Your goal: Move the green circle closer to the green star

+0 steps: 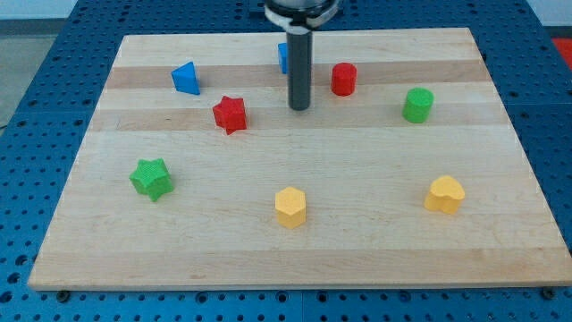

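Green star (150,178): far to the view's left of my tip (299,107) and well below it, resting flat on the wooden board (500,259), nothing touching it.
Blue triangle (186,78): left of my tip and slightly above it, near the board's upper left; apart from every other block.
Red star (230,114): just left of my tip, about level with it; a clear gap of bare wood lies between them.
Blue block (282,57): directly behind the rod, above my tip; only a sliver shows at the rod's left edge, shape cannot be made out.
Yellow hexagon (290,207): almost straight below my tip, well apart, toward the view's bottom.
My tip: lower end of a straight dark rod, upright, down at the board surface; it touches no block. No pincer on this arm, so released or clenched does not apply.
Red cylinder (344,79): near my tip on the right, slightly above it; not touching.
Green circle (417,105): right of my tip, roughly level with it, well apart; it stands upright on the opposite side of my tip from the green star.
Yellow heart (444,194): far right of my tip and below it, near the board's lower right.
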Controlling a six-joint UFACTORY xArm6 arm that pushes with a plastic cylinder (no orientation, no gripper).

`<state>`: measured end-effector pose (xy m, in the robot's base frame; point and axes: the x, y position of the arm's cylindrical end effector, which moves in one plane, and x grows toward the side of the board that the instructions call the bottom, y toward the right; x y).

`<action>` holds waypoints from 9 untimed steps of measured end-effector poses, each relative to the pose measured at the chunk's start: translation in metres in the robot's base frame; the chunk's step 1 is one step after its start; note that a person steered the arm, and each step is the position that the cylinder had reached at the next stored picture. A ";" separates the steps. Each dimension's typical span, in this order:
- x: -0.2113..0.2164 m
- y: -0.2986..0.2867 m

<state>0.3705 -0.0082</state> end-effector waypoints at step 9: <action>-0.020 0.123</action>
<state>0.3506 0.1147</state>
